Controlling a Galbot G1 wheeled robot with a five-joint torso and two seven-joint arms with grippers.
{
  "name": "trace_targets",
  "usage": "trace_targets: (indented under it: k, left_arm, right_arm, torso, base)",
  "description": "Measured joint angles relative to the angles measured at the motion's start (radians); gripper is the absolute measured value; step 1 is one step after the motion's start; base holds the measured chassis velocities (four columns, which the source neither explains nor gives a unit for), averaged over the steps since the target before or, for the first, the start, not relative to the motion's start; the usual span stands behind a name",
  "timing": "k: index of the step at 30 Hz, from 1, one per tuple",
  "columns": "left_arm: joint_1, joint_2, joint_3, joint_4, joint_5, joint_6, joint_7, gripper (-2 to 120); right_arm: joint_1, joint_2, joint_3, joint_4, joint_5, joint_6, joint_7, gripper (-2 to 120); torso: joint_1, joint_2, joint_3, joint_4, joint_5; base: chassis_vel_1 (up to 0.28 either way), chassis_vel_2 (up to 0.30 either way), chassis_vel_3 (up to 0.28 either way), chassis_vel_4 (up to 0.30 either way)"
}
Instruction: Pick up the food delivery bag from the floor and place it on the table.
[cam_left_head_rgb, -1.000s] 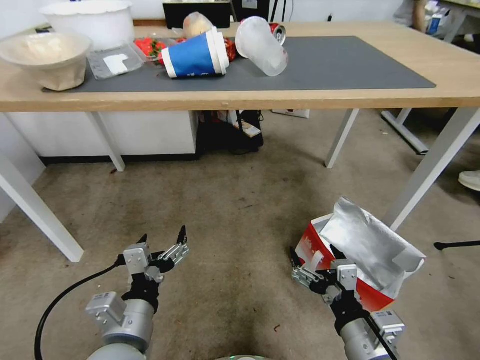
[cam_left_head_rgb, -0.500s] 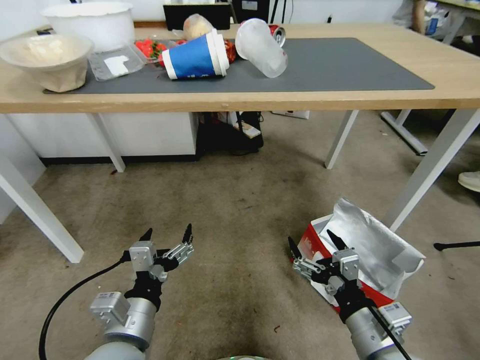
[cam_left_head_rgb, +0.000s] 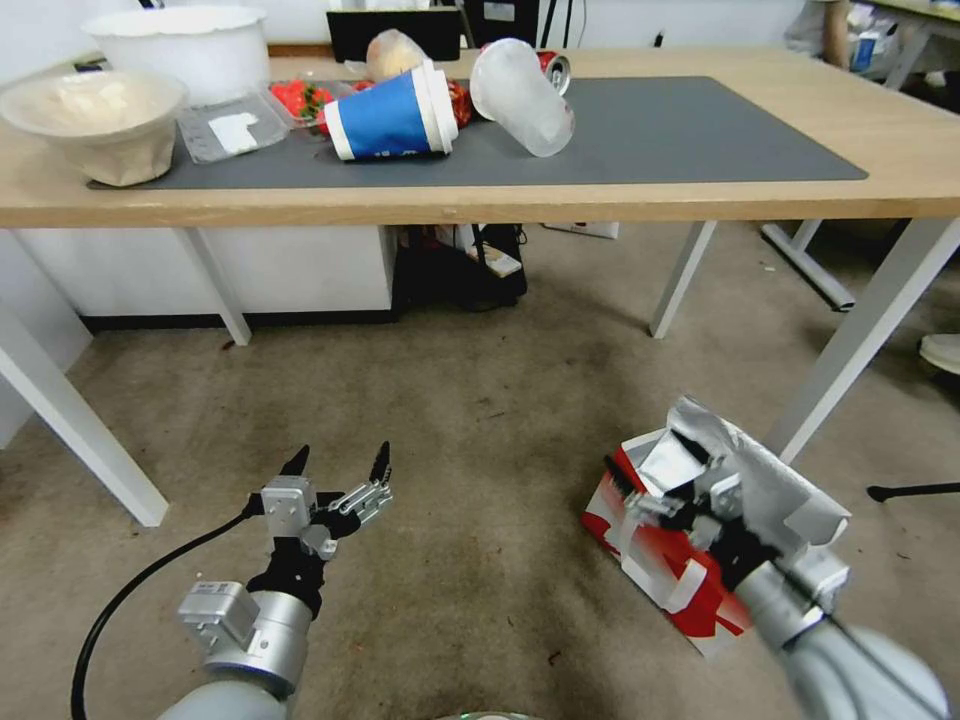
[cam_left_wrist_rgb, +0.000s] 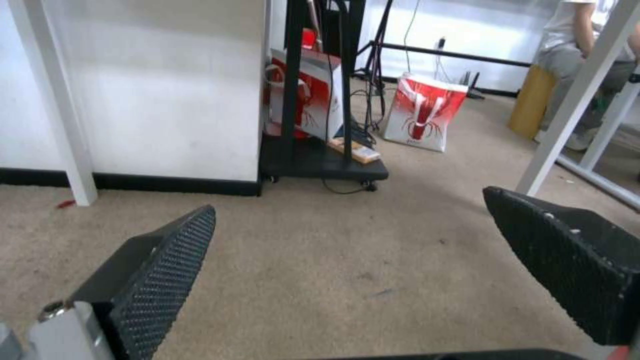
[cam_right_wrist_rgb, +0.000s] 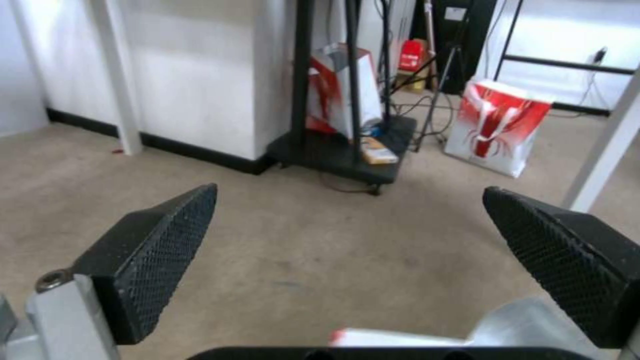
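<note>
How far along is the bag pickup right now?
Early stage. Nothing is finished: the food delivery bag sits on the floor beside a leg of the table. In hand: the right pincer, jaws open, is over the bag's open foil-lined top but has not closed on it. The left pincer hovers open above bare carpet. Left to do: grip, lift, and set the bag on the tabletop.

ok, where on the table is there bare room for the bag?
The right half of the dark grey mat and the bare wood of the table beyond it are free. The left end is crowded: bowls, blue cup, clear cup.
</note>
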Motion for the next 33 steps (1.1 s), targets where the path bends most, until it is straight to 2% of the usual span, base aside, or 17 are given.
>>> trace_targets:
  k: [2,7,11,12,19,28,33]
  left_arm:
    - [0.002,-0.004,0.000,-0.003,0.007,0.001,0.004,100]
    - [0.002,-0.013,0.000,-0.007,-0.001,0.008,0.008,100]
    - [0.004,-0.025,-0.002,-0.006,-0.008,0.001,0.008,100]
    - [0.004,-0.025,-0.002,-0.006,-0.008,0.001,0.008,100]
    - [0.012,-0.029,-0.016,-0.009,-0.007,-0.006,-0.001,100]
    - [0.013,-0.042,-0.016,-0.009,0.002,-0.008,-0.009,100]
    - [0.019,-0.052,-0.015,-0.009,0.008,-0.016,-0.010,100]
  right_arm:
    - [0.039,-0.045,0.002,-0.042,0.021,-0.006,0.001,100]
    - [0.087,-0.103,-0.003,-0.105,0.037,-0.037,0.002,100]
    - [0.172,-0.182,-0.040,-0.231,0.042,-0.051,-0.004,100]
    - [0.172,-0.182,-0.040,-0.231,0.042,-0.051,-0.004,100]
    - [0.336,-0.282,-0.118,-0.432,0.022,-0.039,-0.077,100]
    - [0.453,-0.337,-0.206,-0.579,-0.036,0.001,-0.193,100]
    - [0.530,-0.350,-0.301,-0.662,-0.094,0.013,-0.236,100]
  torso:
    - [0.000,0.000,0.000,0.0003,-0.0003]
    - [0.000,0.001,0.000,-0.0002,-0.0003]
    - [0.000,0.001,0.000,0.0000,0.0000]
    - [0.000,0.001,0.000,0.0000,0.0000]
    - [0.000,0.001,0.000,0.0002,-0.0003]
    - [0.000,0.001,0.000,0.0000,-0.0002]
    - [0.000,0.001,0.000,0.0000,-0.0003]
  base:
    - [0.000,0.000,0.000,0.000]
    - [0.000,0.000,0.000,0.000]
    - [0.000,0.000,0.000,0.000]
    - [0.000,0.000,0.000,0.000]
    - [0.000,0.000,0.000,0.000]
    - [0.000,0.000,0.000,0.000]
    - [0.000,0.000,0.000,0.000]
